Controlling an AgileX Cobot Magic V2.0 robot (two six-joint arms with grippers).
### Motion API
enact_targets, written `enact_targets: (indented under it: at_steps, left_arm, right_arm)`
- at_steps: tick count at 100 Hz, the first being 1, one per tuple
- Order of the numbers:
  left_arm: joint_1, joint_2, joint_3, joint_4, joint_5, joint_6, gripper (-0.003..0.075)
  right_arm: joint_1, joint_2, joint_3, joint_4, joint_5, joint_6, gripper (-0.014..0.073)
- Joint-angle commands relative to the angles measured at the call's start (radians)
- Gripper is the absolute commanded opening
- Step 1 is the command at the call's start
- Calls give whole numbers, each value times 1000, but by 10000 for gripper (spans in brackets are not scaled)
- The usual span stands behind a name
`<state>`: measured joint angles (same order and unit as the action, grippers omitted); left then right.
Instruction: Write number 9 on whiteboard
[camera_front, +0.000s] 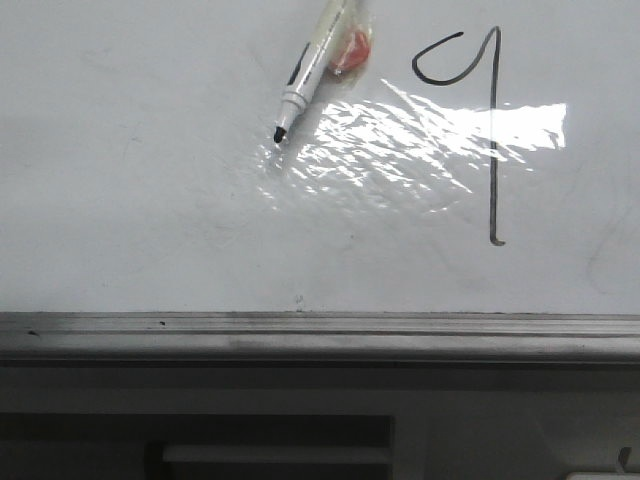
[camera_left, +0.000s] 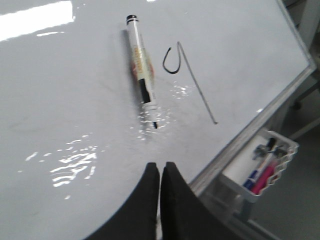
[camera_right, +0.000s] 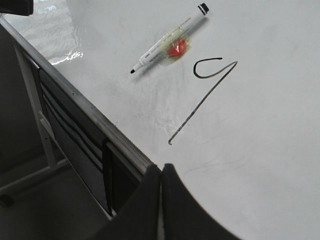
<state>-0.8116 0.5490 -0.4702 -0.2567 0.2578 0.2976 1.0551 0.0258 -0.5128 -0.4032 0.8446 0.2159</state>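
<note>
The whiteboard (camera_front: 150, 180) fills the front view, glossy white with a grey rail (camera_front: 320, 335) along its near edge. A black number 9 (camera_front: 492, 130) is drawn on it: a small open loop and a long stem ending in a tiny hook. It also shows in the left wrist view (camera_left: 192, 80) and the right wrist view (camera_right: 205, 100). An uncapped marker (camera_front: 310, 65) lies loose on the board left of the 9, with an orange patch beside it. My left gripper (camera_left: 160, 166) and right gripper (camera_right: 161, 167) are both shut and empty, near the board's edge, away from the marker. Neither gripper shows in the front view.
A white wire basket (camera_left: 262, 167) with markers hangs beyond the board's rail in the left wrist view. A dark recessed panel (camera_front: 200, 440) lies below the rail. Glare patches (camera_front: 430, 135) sit across the board. The board's stand and floor (camera_right: 35, 150) show in the right wrist view.
</note>
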Motion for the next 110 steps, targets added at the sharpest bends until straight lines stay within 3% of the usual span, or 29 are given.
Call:
enact_targets:
  at_steps: [1,13,24,49,63,84,110]
  left_arm:
    - [36,-10,32,76,-216,1,-20]
    - [133,-71,169,78,-454,1,-20]
    - [240,-180,269,78,-504,1,-20]
    - [528,-393,400,78,-307,-43,-20]
    - [626,-474,448,78,-190,-82,-20]
    - [670,-569,453,78,50,-82,-20]
    - [672,-581,490,90,4,-82,-20]
  right_arm:
    - [-6,15,-20,-23,-64,-4,-42]
    - [-6,15,-20,-23,-64,-4,-42]
    - [-6,15,-20,-23,-64,-4,-42]
    - [-6,15,-20,-23,-64,-4,-42]
    - [-6,15,-20,-23,-64,-4,-42]
    - [-6,15,-20,-23,-64,-4,-42]
    - [-6,15,-20,-23,-64,-4,-42]
